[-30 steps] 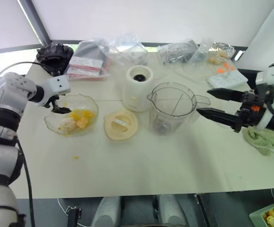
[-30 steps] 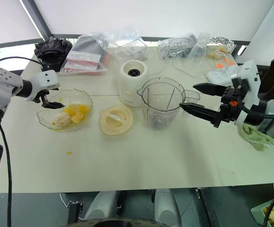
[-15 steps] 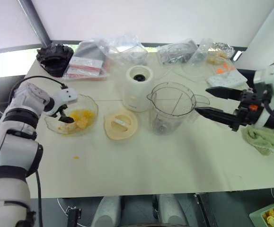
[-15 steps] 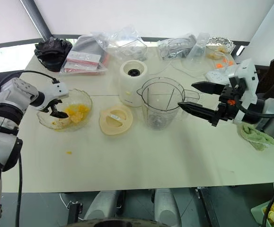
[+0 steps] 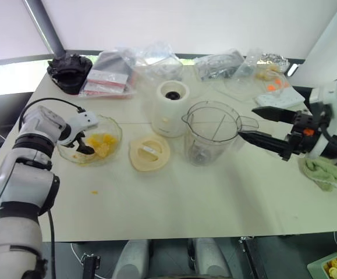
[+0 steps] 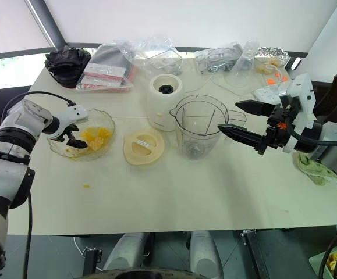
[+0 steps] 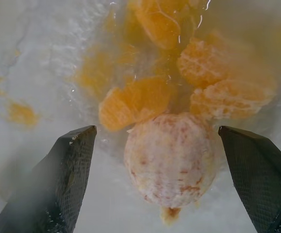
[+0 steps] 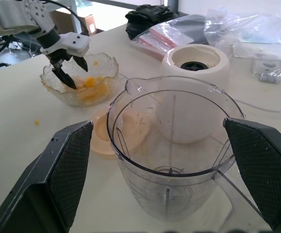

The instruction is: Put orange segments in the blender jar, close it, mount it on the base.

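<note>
In the glass dish (image 5: 111, 125) at the table's (image 5: 174, 197) left side, the left gripper (image 8: 68, 72) reaches in with fingers spread, straddling a peeled orange chunk (image 7: 168, 160) among the orange segments (image 5: 101, 143), gripping nothing. Blender jar (image 5: 211, 132) stands mid-table, empty, beside the base (image 5: 170, 108); lid (image 5: 149, 153) lies flat nearby. Right gripper (image 5: 260, 128) hovers beside the jar, spread wide, empty.
</note>
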{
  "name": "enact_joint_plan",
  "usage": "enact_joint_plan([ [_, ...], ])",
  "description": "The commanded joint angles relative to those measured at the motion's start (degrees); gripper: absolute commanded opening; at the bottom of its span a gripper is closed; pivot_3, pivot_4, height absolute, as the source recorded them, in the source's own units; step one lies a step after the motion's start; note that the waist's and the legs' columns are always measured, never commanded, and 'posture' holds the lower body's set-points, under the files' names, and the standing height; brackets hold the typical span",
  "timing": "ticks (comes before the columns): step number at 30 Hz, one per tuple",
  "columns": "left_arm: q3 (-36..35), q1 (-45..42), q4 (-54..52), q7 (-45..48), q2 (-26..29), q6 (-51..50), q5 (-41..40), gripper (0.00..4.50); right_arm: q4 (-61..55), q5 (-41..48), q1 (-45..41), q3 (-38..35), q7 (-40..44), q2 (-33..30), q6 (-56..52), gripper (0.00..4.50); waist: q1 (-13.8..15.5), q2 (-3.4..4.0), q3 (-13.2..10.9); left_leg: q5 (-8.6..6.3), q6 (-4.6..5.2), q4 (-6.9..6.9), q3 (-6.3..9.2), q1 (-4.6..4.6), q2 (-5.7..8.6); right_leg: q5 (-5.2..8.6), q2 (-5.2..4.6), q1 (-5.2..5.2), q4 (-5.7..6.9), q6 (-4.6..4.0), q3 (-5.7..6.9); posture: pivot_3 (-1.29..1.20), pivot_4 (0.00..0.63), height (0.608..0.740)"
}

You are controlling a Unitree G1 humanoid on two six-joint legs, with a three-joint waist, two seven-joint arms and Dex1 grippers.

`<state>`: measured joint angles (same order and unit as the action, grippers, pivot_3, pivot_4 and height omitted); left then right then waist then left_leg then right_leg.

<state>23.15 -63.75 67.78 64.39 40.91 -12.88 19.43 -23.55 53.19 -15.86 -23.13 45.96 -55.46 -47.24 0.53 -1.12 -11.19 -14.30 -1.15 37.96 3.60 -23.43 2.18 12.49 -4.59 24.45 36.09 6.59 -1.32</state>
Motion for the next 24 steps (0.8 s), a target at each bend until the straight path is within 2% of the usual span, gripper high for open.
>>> enact_joint_plan([
  [1, -0.94, -0.05, 0.0, 0.63, 0.33, -0.41, 0.4, 4.22, -1.54, -0.13, -0.04, -1.78, 0.0, 0.0, 1.39, 4.47, -0.01, 0.0, 0.0, 0.0, 0.0, 0.0, 0.0, 0.0, 0.0, 0.0, 0.0, 0.0, 0.0, 0.0, 0.0, 0.0, 0.15, 0.74],
  [24, 0.07, 3.21, 0.59, 0.03, -0.64, -1.64, 2.71, 4.22, -2.29, -2.34, 1.63, -1.77, -1.12, 0.95, 3.38, 4.47, -0.07, 0.0, 0.01, 0.0, 0.0, 0.01, 0.0, 0.0, 0.02, 0.0, 0.0, 0.0, 0.02, 0.0, 0.0, 0.0, 0.15, 0.74],
])
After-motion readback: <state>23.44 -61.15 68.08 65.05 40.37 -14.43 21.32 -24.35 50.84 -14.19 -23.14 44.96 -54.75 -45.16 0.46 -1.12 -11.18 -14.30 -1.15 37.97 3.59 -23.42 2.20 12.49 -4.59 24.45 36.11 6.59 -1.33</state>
